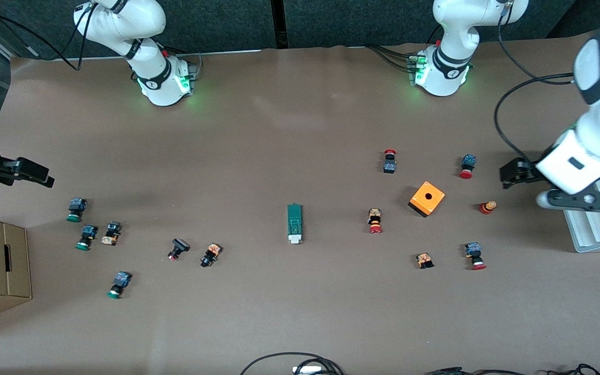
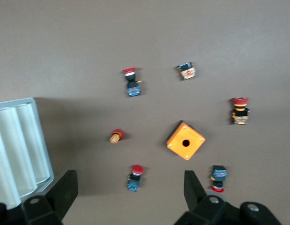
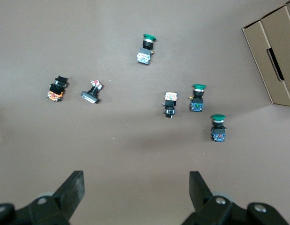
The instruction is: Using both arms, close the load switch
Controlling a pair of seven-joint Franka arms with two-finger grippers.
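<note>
mid-table load switch (image 1: 294,223), well apart from both wide-spread grippers: left gripper (image 2: 130,193), right gripper (image 3: 136,192).

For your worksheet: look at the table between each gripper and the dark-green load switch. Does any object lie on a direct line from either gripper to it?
Probably yes for both. Between the open left gripper and the load switch lie the orange cube and a red-capped push-button. Between the open right gripper and the switch, two small black buttons lie close to the line.

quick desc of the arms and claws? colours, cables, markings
Both arms are glossy white with black joint bands, and green lights glow at their bases. Black cables trail from each. The left claw and right claw are matte black two-finger units with screw heads at the finger mounts.
</note>
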